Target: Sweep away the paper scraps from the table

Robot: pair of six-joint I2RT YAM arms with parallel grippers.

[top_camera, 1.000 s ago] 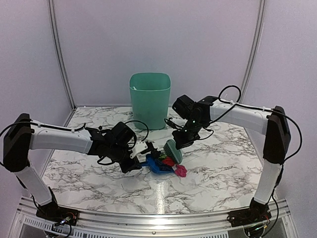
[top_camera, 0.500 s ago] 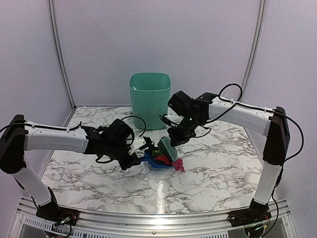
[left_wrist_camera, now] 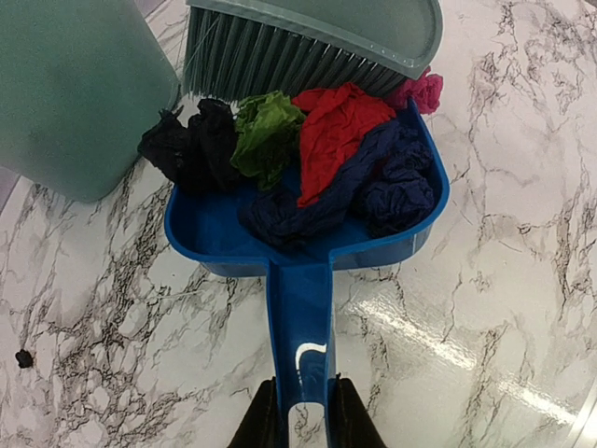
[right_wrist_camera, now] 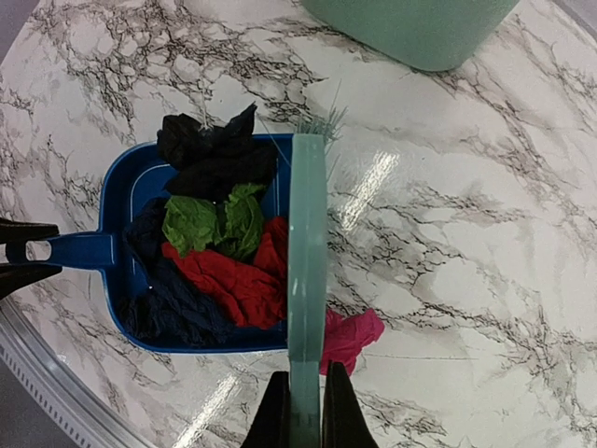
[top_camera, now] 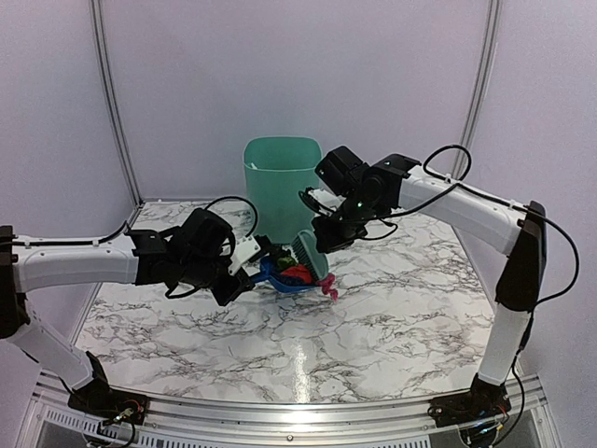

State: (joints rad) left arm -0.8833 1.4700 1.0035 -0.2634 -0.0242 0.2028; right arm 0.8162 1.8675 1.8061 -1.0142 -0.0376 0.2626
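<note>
Overhead and wrist views of a two-arm sweeping set-up on a marble-patterned worktop (top_camera: 401, 317). The handle of a blue dustpan (left_wrist_camera: 300, 317) is clamped between the left jaws, which are nearly closed, one finger on each side of it. The narrow back of a green hand brush (right_wrist_camera: 306, 233) is pinched between the right jaws, which are fully closed upon it. The brush is held across the open mouth of the dustpan, its bristles turned toward the contents.

Most of the paper scraps (left_wrist_camera: 317, 159) are gathered inside the pan: a black scrap (left_wrist_camera: 187, 140) at the left of the mouth, a green scrap (left_wrist_camera: 266, 131) beside it, a red scrap (left_wrist_camera: 331, 131) in the middle, and a dark blue scrap (left_wrist_camera: 373, 187) toward the rear wall. A magenta-pink scrap (right_wrist_camera: 350, 336) is seen outside the pan, at the corner of its mouth on the far side of the brush and touching the brush. The pan is raised off the worktop.

A teal waste bin (top_camera: 282, 187) is placed near the back of the worktop, just beside the pan. A small dark speck (left_wrist_camera: 25, 357) is visible on the marble, well apart from the pan.
</note>
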